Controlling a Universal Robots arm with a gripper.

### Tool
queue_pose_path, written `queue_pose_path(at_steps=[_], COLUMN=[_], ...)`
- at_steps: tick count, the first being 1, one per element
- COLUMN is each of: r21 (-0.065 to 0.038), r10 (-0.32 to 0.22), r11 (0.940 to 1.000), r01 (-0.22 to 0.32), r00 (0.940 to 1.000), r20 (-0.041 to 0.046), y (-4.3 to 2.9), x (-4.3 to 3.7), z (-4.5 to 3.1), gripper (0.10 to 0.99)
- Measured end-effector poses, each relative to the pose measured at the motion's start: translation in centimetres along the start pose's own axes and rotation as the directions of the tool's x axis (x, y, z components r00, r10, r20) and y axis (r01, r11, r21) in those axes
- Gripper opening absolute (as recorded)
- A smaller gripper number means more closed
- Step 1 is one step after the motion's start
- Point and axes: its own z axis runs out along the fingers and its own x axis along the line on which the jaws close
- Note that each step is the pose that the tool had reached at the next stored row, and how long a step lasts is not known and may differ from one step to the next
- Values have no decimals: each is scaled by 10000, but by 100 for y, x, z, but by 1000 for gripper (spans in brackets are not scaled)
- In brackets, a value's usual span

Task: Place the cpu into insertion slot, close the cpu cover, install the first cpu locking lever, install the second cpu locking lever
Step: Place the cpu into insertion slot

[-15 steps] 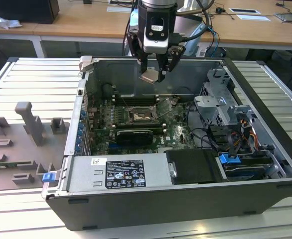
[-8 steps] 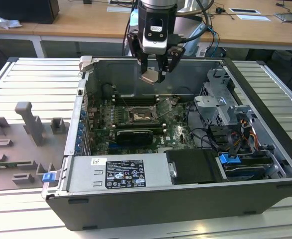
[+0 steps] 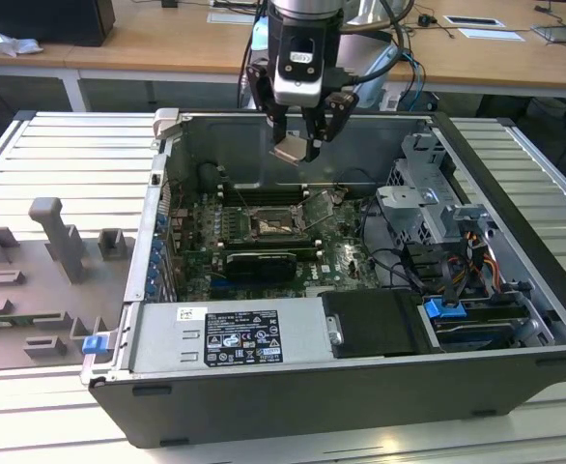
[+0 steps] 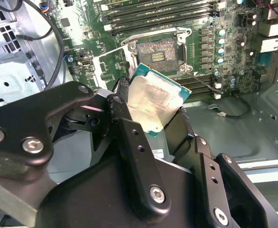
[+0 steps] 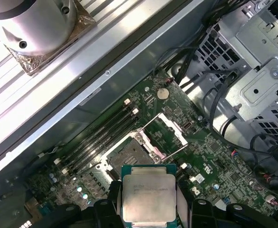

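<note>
- While the arm hangs over the open computer case point(image 3: 515, 193), its two black fingers point(image 4: 129, 137) pinch the cpu point(image 4: 153, 102) by opposite edges. The chip sits between them, tilted in the second wrist view.
- Seen in the exterior view, the cpu point(image 3: 291, 149) is held in the air, well apart from the insertion slot point(image 3: 273, 225) below it.
- Cpu point(image 5: 148, 199): flat and square, with a dull silver-grey metal top that looks smudged and a thin green border.
- Insertion slot point(image 5: 132, 154): square and dark inside a metal rim. It is uncovered, with nothing seated in it.
- Cpu cover point(image 5: 170, 130): a thin silver frame with a square cut-out, swung up on its hinge just beside the slot.
- Case: a dark metal box lying on its side on the ribbed metal counter point(image 3: 61, 155).
- Case contents: a green motherboard point(image 3: 346, 256), long black memory slots point(image 4: 153, 14) beside the socket, a black graphics card point(image 3: 261, 263), a grey power supply point(image 3: 167, 338) with a label, a perforated drive cage point(image 3: 428, 188), and loose cables.
</note>
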Motion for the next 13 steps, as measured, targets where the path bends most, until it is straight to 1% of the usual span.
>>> queue_pose_path(at_steps=[10, 12, 13], r21=[-3, -2, 13], r10=[267, 411, 610], r11=[9996, 9992, 9981], r01=[-267, -411, -610], r00=[9996, 9991, 9981], r20=[22, 39, 74], y=[-1, -2, -3], x=[0, 0, 0], z=[19, 30, 37], gripper=[545, 545, 545])
